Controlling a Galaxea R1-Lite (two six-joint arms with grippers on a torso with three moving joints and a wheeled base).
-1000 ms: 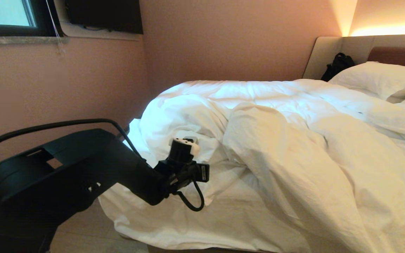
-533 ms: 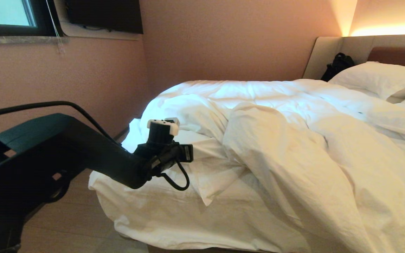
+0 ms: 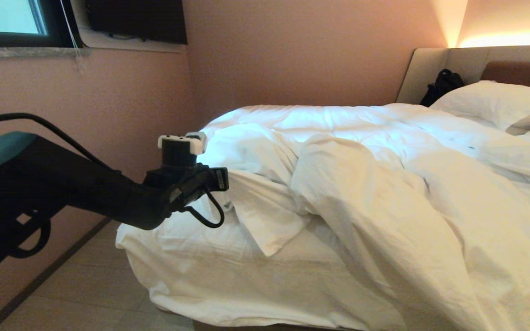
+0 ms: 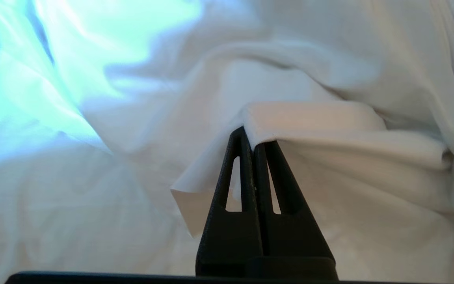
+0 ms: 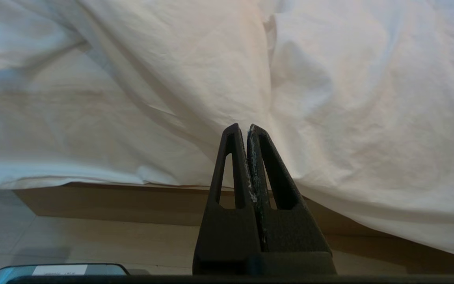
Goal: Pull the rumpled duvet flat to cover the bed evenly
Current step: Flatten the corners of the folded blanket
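Note:
The duvet (image 3: 384, 184) is a puffy white quilt heaped in folds over the bed (image 3: 210, 276), leaving bare sheet at the near left corner. My left gripper (image 3: 227, 178) hangs above that corner, shut on an edge of the duvet (image 4: 309, 118). The cloth is pinched at the fingertips of the left gripper (image 4: 253, 136), and a loose corner flap (image 3: 265, 230) droops below it. My right gripper (image 5: 246, 128) is shut on nothing. It sits low beside the bed, facing the duvet (image 5: 329, 79) that hangs over the tan wooden base (image 5: 93, 201).
Pillows (image 3: 495, 101) lie at the brown headboard (image 3: 518, 71), with a black bag (image 3: 442, 85) beside them. A pink wall (image 3: 108, 101) runs close along the bed's far side. Floor (image 3: 85, 294) shows at the bed's left corner.
My left arm has swung left and up with the duvet edge in its grip. The fold has been drawn out toward the bed's corner, and the flap has opened out below it.

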